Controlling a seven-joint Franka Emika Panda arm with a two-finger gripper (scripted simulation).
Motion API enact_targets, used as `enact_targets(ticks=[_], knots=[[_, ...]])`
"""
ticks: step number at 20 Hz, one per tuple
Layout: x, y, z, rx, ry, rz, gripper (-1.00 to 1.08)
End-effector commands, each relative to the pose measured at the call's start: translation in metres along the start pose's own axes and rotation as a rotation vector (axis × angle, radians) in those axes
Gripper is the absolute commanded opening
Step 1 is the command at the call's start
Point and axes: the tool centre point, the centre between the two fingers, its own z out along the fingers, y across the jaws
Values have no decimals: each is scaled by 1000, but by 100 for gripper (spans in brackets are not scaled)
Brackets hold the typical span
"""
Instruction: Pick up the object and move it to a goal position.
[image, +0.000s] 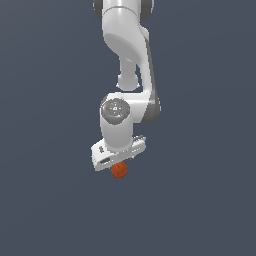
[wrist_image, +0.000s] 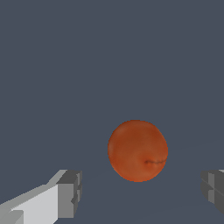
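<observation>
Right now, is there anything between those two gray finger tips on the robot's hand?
No. In the wrist view the orange-red ball sits beyond the tips of the end effector fingers, touching neither; only bare gray floor shows around it.

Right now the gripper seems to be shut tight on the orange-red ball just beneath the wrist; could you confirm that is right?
Not quite. The gripper is open, not shut on the ball: the wrist view shows its fingers spread wide, each with a clear gap to the ball. The rest holds: the orange-red ball sits just beneath the wrist.

Distant exterior, close wrist; shared ball (image: 119, 170)
</observation>
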Motion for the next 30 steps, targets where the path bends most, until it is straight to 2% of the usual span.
enact_targets(ticks=[1,11,20,26,27,30], knots=[[1,5,6,1,-3,-23,100],[0,10,16,2,-7,-39,100],[-1,9,58,2,-7,-43,100],[0,10,62,2,-7,-43,100],[0,10,62,2,-7,-43,-100],[0,10,62,2,-7,-43,-100]])
